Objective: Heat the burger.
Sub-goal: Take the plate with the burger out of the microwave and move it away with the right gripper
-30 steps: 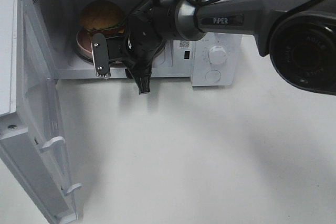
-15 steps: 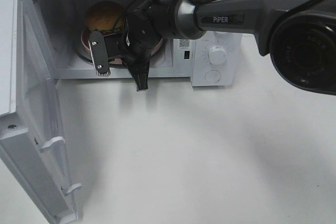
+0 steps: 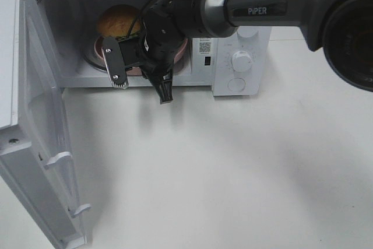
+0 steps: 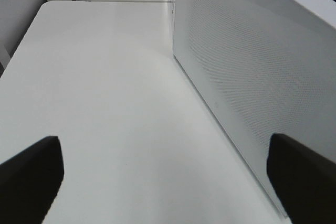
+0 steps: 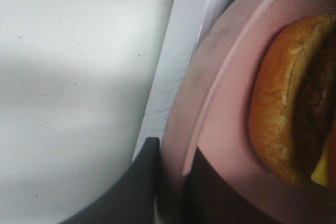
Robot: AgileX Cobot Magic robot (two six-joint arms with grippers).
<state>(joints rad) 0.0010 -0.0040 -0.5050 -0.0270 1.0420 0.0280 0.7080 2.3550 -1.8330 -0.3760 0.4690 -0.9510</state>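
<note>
The burger point(image 3: 118, 20) sits on a pink plate point(image 3: 182, 49) inside the open microwave point(image 3: 239, 62), with only its brown bun top showing behind my right arm. My right gripper point(image 3: 137, 65) reaches into the oven's mouth. In the right wrist view the right gripper point(image 5: 176, 177) is shut on the pink plate's point(image 5: 226, 103) rim, with the burger point(image 5: 289, 98) close beyond it. My left gripper point(image 4: 168, 182) is open with nothing between its dark fingertips point(image 4: 31, 177), beside a white perforated wall point(image 4: 247, 77). It is out of the high view.
The microwave door point(image 3: 35, 144) swings wide open toward the table's front left. Two white dials point(image 3: 240, 61) sit on the oven's right-hand panel. Bare white tabletop point(image 3: 221, 167) spreads in front of the oven.
My right gripper has closed on the plate's rim. The arm, the plate and the burger have shifted slightly to the right. The left gripper shows no change.
</note>
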